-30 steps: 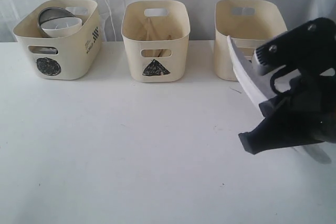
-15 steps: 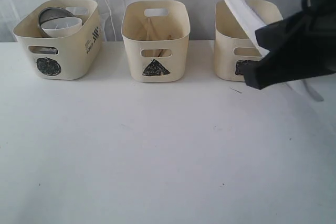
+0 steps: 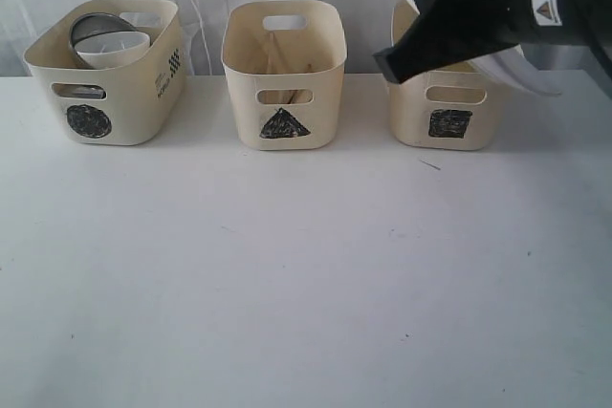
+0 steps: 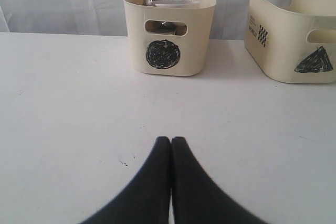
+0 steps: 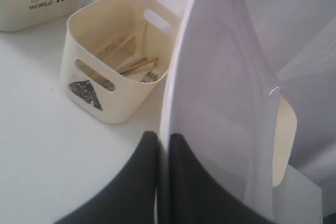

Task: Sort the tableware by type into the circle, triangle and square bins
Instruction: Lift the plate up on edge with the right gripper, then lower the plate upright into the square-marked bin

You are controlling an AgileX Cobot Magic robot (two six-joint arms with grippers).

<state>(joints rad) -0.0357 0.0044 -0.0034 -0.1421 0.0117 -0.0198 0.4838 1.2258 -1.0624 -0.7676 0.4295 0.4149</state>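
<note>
Right wrist view: right gripper (image 5: 164, 139) clamped on the plate (image 5: 220, 82) rim, up by the square bin (image 3: 449, 110); left gripper (image 4: 170, 141) pressed together, empty. Next I'd lower the plate in, then release.

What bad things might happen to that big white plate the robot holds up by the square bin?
The large white squarish plate is pinched only at its edge by the right jaws, so it might slip and fall. It looks wide beside the cream plastic square-marked bin, so it may catch the rim or tip the bin.
</note>
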